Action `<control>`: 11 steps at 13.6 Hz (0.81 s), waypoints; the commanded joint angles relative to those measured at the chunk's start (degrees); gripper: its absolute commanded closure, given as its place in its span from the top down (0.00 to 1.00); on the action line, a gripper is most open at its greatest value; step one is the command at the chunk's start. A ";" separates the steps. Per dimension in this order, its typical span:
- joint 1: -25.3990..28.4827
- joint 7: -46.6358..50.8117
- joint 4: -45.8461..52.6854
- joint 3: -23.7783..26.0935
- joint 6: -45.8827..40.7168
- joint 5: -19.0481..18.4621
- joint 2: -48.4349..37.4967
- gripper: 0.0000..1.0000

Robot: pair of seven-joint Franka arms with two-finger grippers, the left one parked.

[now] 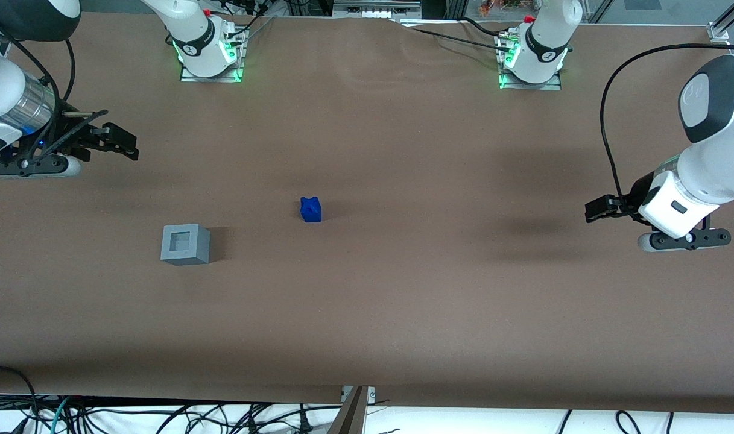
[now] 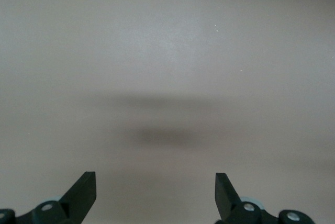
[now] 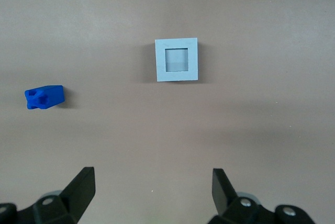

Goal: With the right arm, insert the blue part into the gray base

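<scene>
The blue part [image 1: 310, 210] [image 3: 44, 97] lies alone on the brown table, near its middle. The gray base [image 1: 185, 244] [image 3: 177, 59] stands with its square recess up, nearer to the front camera than the blue part and toward the working arm's end. My right arm [image 1: 8, 99] hangs high over its own end of the table. Its gripper [image 1: 122, 143] [image 3: 152, 187] is open with nothing between the fingers [image 3: 84, 185]. It is well apart from both pieces and farther from the front camera than the gray base.
The brown table [image 1: 403, 301] carries only these two pieces. Two arm mounts [image 1: 210, 57] [image 1: 529, 60] with green lights stand along the edge farthest from the front camera. Cables [image 1: 161, 416] hang below the near edge.
</scene>
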 commanded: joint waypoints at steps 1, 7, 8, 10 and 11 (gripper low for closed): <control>-0.35 -0.61 -1.04 0.26 -0.22 0.96 -1.20 0.99; -0.27 -0.08 -1.47 0.52 0.13 1.23 -1.11 0.99; -0.09 0.18 -1.74 0.61 0.39 1.23 -1.11 0.99; 0.70 0.36 -1.83 0.87 0.57 1.23 -0.85 0.99; 0.79 0.53 -1.92 1.05 0.92 1.23 -0.84 0.99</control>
